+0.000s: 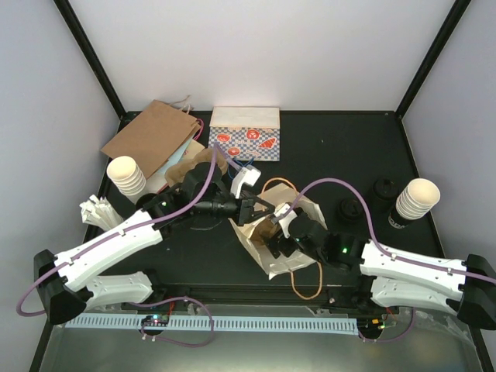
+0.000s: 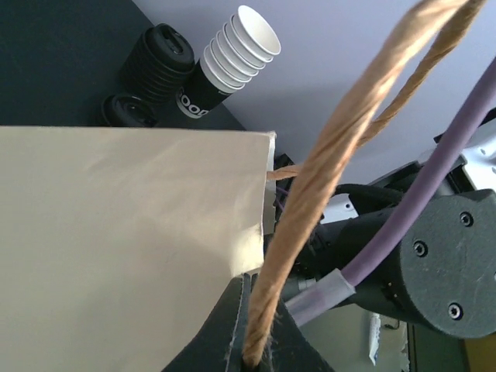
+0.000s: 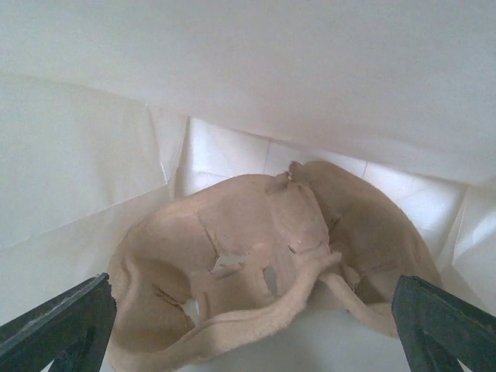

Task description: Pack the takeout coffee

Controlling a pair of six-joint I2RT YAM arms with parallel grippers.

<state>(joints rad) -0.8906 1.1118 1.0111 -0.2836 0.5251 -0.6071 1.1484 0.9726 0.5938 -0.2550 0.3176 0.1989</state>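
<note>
The takeout coffee does not show in any view. A white paper bag (image 1: 267, 260) lies open in the middle of the table, its wall (image 2: 116, 232) filling the lower left of the left wrist view. My left gripper (image 1: 246, 205) (image 2: 252, 310) is shut on the bag's twisted brown paper handle (image 2: 325, 170) and holds it up. My right gripper (image 1: 275, 232) (image 3: 248, 333) is inside the bag, jaws wide open and holding nothing. Just beyond its fingertips, a brown cardboard cup carrier (image 3: 256, 256) lies on the bag's white bottom.
On the right stand a stack of lidless cream cups (image 1: 415, 201) (image 2: 236, 54), a stack of black lids (image 1: 385, 188) (image 2: 159, 58) and one black lid (image 1: 349, 211). Another cup stack (image 1: 128, 174), brown paper bags (image 1: 151, 136) and a patterned box (image 1: 244, 133) are at the back left.
</note>
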